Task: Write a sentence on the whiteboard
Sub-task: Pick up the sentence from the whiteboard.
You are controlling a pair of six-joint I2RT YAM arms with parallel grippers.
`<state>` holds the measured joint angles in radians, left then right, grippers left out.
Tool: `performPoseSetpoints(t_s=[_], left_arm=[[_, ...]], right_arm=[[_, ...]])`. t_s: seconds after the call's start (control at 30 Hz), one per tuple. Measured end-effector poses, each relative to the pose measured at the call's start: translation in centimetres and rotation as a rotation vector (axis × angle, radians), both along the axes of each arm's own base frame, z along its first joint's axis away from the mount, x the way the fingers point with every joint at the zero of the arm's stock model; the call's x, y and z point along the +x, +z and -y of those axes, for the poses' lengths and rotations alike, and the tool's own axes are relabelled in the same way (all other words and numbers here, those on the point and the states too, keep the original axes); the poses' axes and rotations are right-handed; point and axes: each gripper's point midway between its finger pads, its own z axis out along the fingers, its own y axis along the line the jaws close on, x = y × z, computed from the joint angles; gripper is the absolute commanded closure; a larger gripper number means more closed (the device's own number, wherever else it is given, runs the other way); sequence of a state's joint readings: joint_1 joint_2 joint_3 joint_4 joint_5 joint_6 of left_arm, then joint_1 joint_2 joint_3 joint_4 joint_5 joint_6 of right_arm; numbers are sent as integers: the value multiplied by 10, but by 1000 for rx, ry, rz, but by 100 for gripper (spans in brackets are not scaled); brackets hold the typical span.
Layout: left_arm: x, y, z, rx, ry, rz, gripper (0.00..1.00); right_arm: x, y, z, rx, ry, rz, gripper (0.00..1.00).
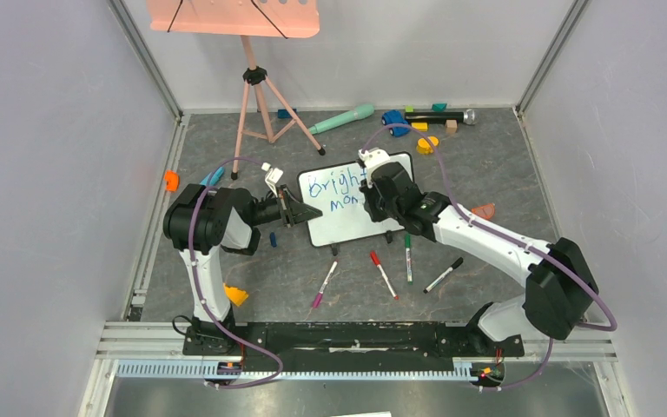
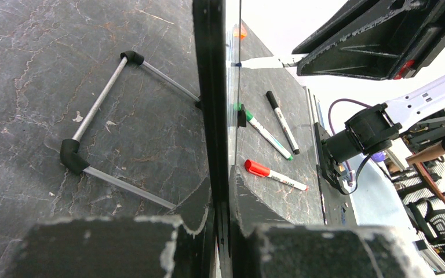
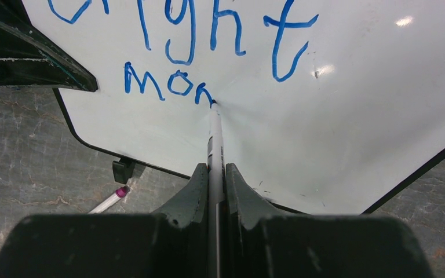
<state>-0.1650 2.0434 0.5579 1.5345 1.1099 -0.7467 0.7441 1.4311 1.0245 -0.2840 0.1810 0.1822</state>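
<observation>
The whiteboard (image 1: 345,224) stands tilted mid-table on small black feet. The sentence (image 1: 334,193) in blue reads "Bright" with "mon" below it; the right wrist view shows it (image 3: 168,84) large. My left gripper (image 1: 307,211) is shut on the whiteboard's left edge, seen edge-on in the left wrist view (image 2: 210,87). My right gripper (image 1: 373,193) is shut on a blue marker (image 3: 214,139), whose tip touches the whiteboard (image 3: 353,116) at the end of "mon".
Loose markers lie in front of the board: purple (image 1: 324,285), red (image 1: 383,274), green (image 1: 407,256), black (image 1: 444,274). A salmon music stand (image 1: 247,52) stands at back left. Toys and a teal bat (image 1: 340,118) lie along the back. An orange piece (image 1: 235,295) lies near my left base.
</observation>
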Motion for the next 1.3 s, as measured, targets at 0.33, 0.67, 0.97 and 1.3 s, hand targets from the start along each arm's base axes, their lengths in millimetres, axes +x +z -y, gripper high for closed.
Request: performPoseSetpoints(t_s=[0.33, 0.67, 0.97, 1.3], left_arm=[[0, 0, 0, 0, 1, -1, 98], [0, 0, 0, 0, 0, -1, 98], [0, 0, 0, 0, 0, -1, 98], [0, 0, 0, 0, -1, 0, 98]], right_arm=[[10, 8, 3, 15, -19, 9, 100], [8, 7, 11, 25, -31, 10, 100], [-3, -8, 16, 35, -29, -16, 100], [-5, -6, 17, 35, -26, -23, 100]])
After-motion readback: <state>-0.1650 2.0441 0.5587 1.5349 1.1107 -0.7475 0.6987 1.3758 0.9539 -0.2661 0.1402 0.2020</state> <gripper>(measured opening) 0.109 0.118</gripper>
